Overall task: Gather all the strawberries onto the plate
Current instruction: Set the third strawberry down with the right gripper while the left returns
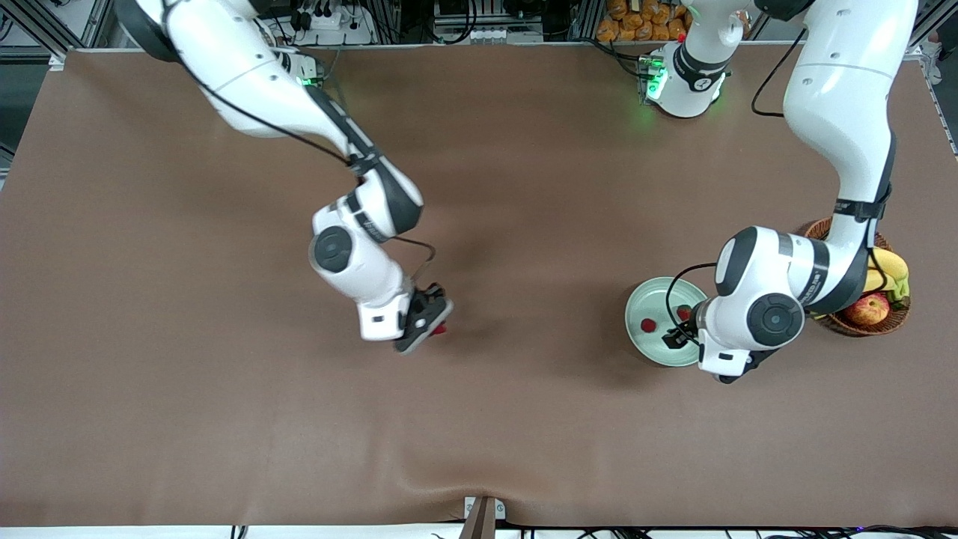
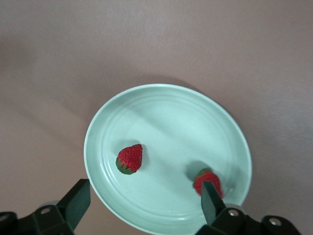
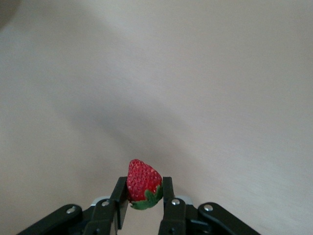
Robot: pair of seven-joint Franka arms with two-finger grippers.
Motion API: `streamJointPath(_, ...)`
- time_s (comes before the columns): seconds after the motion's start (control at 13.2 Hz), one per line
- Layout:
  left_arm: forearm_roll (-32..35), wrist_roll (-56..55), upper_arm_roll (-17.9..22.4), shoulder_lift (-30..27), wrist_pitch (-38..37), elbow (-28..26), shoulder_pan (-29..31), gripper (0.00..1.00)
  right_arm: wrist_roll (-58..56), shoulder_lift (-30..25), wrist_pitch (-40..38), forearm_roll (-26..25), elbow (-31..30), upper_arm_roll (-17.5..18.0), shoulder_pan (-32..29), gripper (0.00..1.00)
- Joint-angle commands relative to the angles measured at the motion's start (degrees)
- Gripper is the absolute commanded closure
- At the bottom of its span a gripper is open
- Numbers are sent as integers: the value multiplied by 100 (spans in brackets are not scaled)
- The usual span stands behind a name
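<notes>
My left tool [image 2: 142, 200] hangs over the plate [image 1: 642, 344] with its fingers [image 2: 78, 200] spread wide and nothing between them. The pale green plate sits on the brown bench [image 1: 224, 419] toward my left arm's end, and two strawberries lie in it, apart from each other: one [image 2: 130, 159] out in the open on the dish floor, the other [image 2: 207, 180] partly covered by one of my fingertips in the left wrist view. My right tool [image 3: 143, 205] is over bare bench near the middle of the table, well apart from the plate, its fingers closed onto the third strawberry [image 3: 143, 185], which stands between the pads with its green top down toward my wrist. To the right of the plate in the front view stands a wicker basket [image 1: 891, 318] holding a banana [image 1: 892, 263] and an apple [image 1: 868, 308].
</notes>
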Motion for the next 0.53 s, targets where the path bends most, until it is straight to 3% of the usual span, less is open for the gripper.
streamJointPath(0.0, -73, -4, -31, -334, -193, -46, -5, 0, 564, 546, 287, 6, 578, -70, 309, 90)
streamJointPath(0.15, -73, 14, -31, -344, -474, 182, -58, 0, 679, 837, 542, 6, 781, -71, 397, 85)
streamJointPath(0.23, -73, 14, -48, -344, -606, 278, -58, 0, 679, 925, 621, 6, 851, -71, 406, 74)
streamJointPath(0.3, -65, 22, -118, -352, -720, 340, -23, 0, 679, 952, 639, 6, 860, -71, 433, 33)
streamJointPath(0.38, -64, 22, -171, -379, -791, 384, 12, 0, 679, 935, 639, -12, 861, -71, 433, 0)
streamJointPath(0.45, -64, 48, -172, -440, -818, 385, 21, 0, 679, 882, 631, -21, 861, -71, 407, 0)
